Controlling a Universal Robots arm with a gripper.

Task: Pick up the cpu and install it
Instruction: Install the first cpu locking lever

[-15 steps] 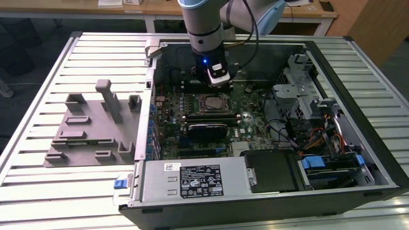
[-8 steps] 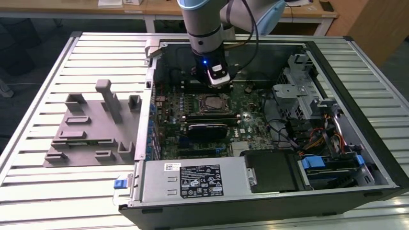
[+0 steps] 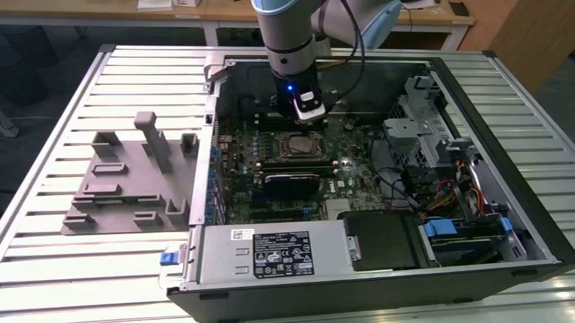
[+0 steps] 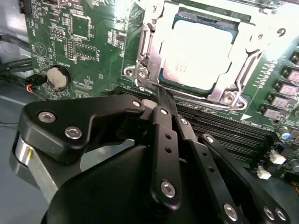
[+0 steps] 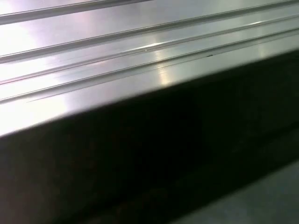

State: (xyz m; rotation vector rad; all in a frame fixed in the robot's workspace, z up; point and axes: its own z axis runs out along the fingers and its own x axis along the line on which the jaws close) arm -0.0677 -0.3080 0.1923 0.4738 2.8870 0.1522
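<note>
Cpu (image 4: 198, 53) sits in the metal-framed socket (image 4: 145, 70) on the green board (image 4: 84, 42) inside the open case (image 3: 503, 195), claw (image 4: 163, 100) just beside it, pinched narrow and holding nothing, so any sideways drift could probably knock the socket frame or scrape the memory slots (image 4: 224, 128).

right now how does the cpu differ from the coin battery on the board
The cpu is a square, pale silvery plate; the coin battery is a round disc. The cpu is much larger than the battery. The cpu sits inside a metal socket frame; the battery sits in a small black holder. Both lie flat on the green board.
</note>
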